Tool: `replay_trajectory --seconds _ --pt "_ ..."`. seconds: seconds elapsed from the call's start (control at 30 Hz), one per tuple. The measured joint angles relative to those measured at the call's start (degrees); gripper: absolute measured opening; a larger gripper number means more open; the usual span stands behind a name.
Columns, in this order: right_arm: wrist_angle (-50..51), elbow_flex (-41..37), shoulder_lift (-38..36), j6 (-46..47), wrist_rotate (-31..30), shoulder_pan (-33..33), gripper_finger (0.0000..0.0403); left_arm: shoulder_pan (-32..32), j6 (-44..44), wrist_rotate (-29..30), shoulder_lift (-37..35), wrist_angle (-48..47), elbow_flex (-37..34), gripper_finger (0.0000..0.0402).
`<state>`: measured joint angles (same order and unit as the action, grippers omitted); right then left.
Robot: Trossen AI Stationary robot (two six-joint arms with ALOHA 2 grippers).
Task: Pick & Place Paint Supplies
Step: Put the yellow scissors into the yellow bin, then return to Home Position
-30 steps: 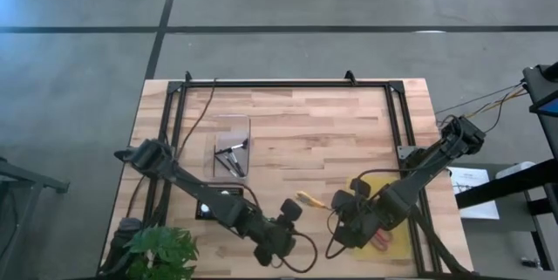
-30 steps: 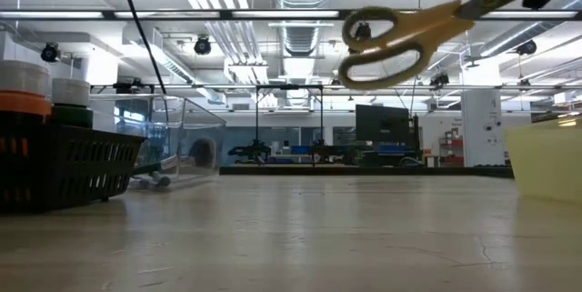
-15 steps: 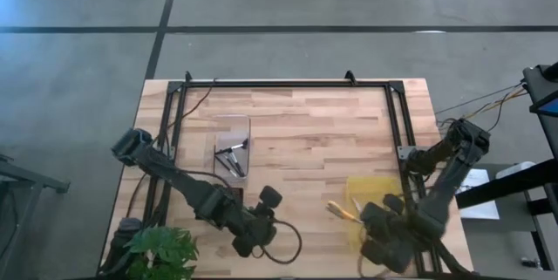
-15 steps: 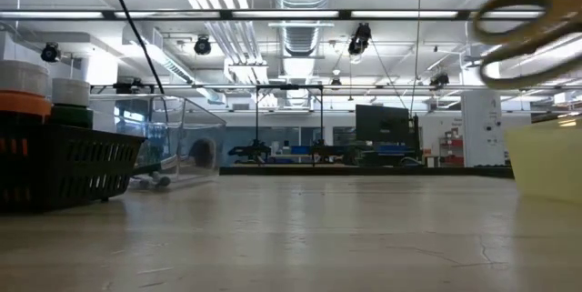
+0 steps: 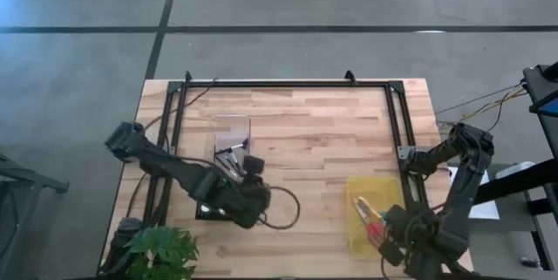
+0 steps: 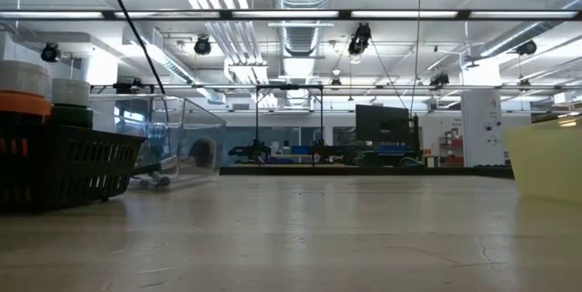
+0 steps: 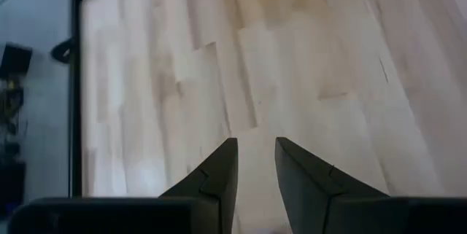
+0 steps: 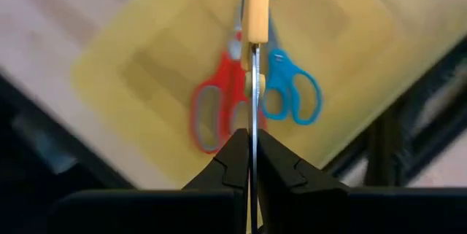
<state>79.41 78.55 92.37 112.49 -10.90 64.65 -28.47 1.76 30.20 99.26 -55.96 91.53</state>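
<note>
My right gripper (image 8: 253,141) is shut on yellow-handled scissors (image 5: 362,208) above the yellow bin (image 5: 353,188) at the table's right near side. Red scissors (image 8: 217,110) and blue scissors (image 8: 293,95) lie flat on the bin's floor. Thin dark brushes (image 5: 232,156) lie in a clear tray left of centre. My left gripper (image 5: 254,167) hovers just to the right of that tray. Its fingers (image 7: 222,162) stand a little apart over bare wood with nothing between them. My right gripper pinches the yellow scissors' closed blades (image 8: 253,110) between its two fingers, flat sides against the pads. The fingers point steeply down and lie along the scissors. The yellow handle end (image 8: 255,8) sticks out past the fingertips, clear above the bin.
A black square tray (image 5: 209,210) lies under my left arm near the table's front. At table height a dark basket (image 6: 64,169) with pots stands at the left and the yellow bin's wall (image 6: 546,160) at the right. Bare wood lies between them.
My right gripper has carried the yellow scissors toward the table's right edge, rolling its wrist, until they hang over the yellow bin. They have passed out of the low view. My left gripper has risen and drawn back from the near edge toward the clear tray.
</note>
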Motion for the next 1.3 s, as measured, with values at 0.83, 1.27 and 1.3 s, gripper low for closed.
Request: replay_trajectory --seconds 0.83,1.27,1.3 --pt "6.5 -4.9 7.9 2.4 5.1 0.2 0.0008 -0.3 5.9 -3.7 -29.9 30.0 -34.8 0.01" --pt "6.3 -4.9 7.9 0.0 3.6 0.2 0.0089 -0.3 -7.6 -14.6 -42.2 72.6 -56.1 0.01" --pt "6.3 -4.9 7.9 0.0 3.5 0.2 0.0105 -0.3 -8.6 -15.4 -42.2 74.8 -56.8 0.01"
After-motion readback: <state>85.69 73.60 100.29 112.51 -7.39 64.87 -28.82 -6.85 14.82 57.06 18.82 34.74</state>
